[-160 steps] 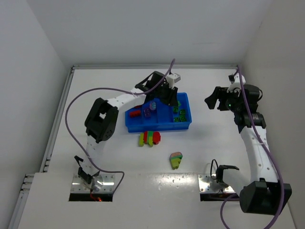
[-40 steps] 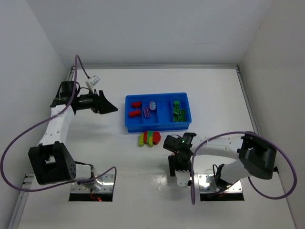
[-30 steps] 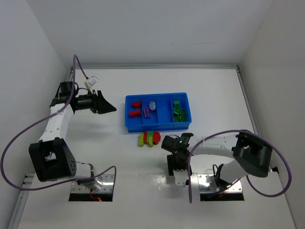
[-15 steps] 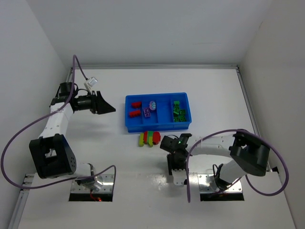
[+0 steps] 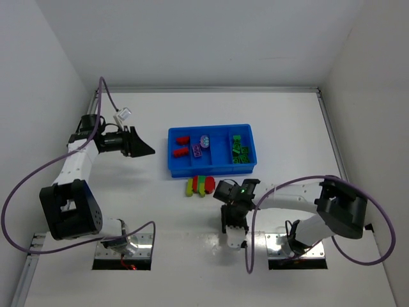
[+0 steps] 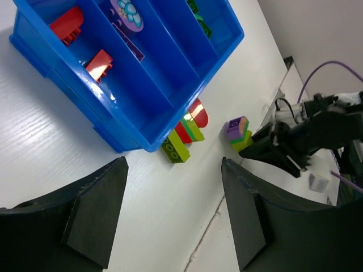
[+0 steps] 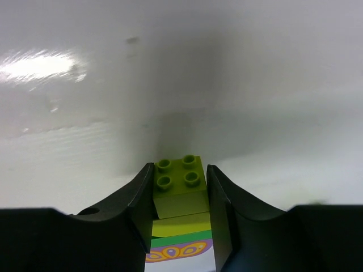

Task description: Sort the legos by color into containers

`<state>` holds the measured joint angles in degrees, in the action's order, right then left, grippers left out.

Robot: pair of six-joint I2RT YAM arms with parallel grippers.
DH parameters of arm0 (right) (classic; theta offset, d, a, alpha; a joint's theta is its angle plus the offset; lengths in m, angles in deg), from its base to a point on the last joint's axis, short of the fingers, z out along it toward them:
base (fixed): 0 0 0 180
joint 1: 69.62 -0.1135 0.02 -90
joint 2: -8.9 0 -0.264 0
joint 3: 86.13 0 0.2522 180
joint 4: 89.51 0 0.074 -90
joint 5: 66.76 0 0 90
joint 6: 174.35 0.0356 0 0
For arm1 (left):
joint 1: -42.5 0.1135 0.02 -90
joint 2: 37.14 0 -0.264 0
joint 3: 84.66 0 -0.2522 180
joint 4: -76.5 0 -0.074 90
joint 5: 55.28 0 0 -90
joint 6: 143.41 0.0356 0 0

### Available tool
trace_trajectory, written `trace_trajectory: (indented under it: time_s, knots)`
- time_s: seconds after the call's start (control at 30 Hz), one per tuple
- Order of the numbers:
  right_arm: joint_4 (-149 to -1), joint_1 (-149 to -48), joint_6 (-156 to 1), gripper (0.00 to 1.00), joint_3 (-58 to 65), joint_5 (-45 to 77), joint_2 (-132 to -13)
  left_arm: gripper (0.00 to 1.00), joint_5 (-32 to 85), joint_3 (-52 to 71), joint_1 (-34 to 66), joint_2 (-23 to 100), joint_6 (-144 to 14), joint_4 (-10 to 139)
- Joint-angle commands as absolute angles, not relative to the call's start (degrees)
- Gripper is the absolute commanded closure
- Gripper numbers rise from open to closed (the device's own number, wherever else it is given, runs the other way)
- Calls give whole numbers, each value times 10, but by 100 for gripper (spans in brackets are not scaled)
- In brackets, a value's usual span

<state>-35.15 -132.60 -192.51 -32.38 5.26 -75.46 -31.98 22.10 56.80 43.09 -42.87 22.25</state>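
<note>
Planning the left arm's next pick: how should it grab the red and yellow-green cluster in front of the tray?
Probably from above, pinching the cluster's two ends: it lies along the blue tray's front wall, leaving little room for a finger behind.

brick cluster just beside blue tray, right tool near
</note>
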Motion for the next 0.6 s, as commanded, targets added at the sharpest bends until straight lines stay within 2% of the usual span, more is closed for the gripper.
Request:
trace_trajectory:
  time_s: [0.0,0.23,0.43,0.57]
  knots:
    - [-375,-1335,-1773,100,-250,-48,-717,28,-343,242,575,383,-381,221]
    - [-517,-1282,-1214,100,-149,-119,-699,26,-295,306,575,248,-407,288]
    - [-589,-1199,-883,100,-138,-113,-668,23,-269,351,575,167,-506,379]
    - [-609,-1130,-729,100,-138,-81,-662,23,-264,356,575,147,-541,398]
